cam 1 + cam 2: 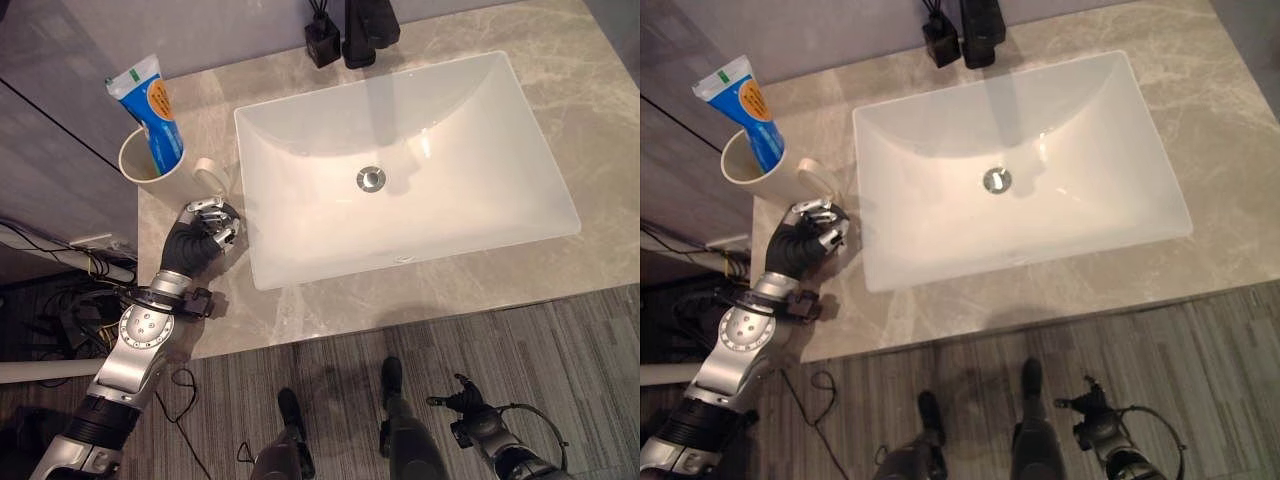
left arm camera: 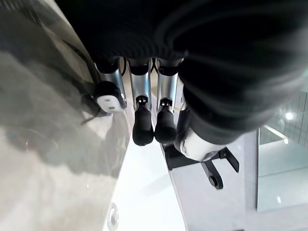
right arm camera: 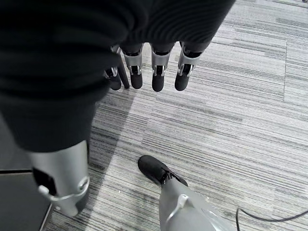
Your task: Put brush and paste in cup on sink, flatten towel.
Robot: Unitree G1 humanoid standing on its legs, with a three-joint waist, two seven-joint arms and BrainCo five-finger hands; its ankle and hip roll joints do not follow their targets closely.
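left eye view: the blue-and-white toothpaste tube stood upright in the cream plastic cup at upper left, on the grey marble counter beside the white rectangular basin. the left hand hovered below the cup, fingers curled, empty. the tube looked light, soft and squashy; best pinched mid-body.

right wrist view: the right hand hung over the striped grey carpet, fingers relaxed, holding nothing.
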